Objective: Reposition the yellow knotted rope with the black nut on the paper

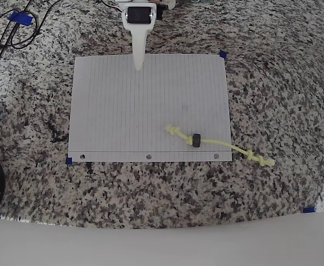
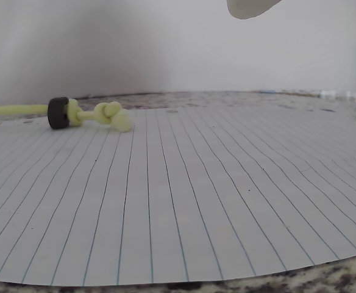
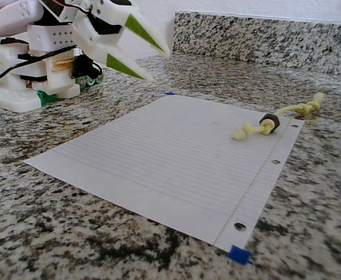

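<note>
Gripper (image 3: pixel 153 64) white with green inner faces, raised off the counter, fingers parted in a moderate wedge, nothing between them. In the overhead view it sits at 12 o'clock of the paper (image 1: pixel 128 105), its tip (image 1: pixel 138 64) over the sheet's top margin. Paper lies flat on a speckled granite counter (image 1: pixel 273 83), corners held by blue tape tabs (image 1: pixel 223 54), punched holes along the 6 o'clock edge. Yellow knotted rope (image 1: pixel 217 143) lies toward 4 o'clock of the sheet, well apart from the gripper: one knotted end on the paper, the other knot off it on the granite past the 4 o'clock corner. Black nut (image 1: pixel 196 140) threaded on the rope, just beside the on-paper knot, resting on the sheet. Wrist view: nut (image 2: pixel 58 113) and knot at 10 o'clock, far across the paper.
</note>
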You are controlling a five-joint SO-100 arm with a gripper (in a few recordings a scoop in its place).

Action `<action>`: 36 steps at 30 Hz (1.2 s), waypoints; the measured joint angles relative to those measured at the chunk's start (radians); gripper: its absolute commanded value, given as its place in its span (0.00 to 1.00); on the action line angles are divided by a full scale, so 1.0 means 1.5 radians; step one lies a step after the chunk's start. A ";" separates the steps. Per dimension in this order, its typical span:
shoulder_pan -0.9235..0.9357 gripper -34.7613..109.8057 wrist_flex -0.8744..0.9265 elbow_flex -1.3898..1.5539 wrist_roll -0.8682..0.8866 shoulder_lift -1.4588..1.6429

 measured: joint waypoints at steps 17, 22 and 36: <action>-0.007 0.57 -0.002 0.000 0.000 0.000; -0.016 0.57 -0.020 0.000 0.000 0.000; -0.031 0.56 -0.037 -0.093 0.000 -0.170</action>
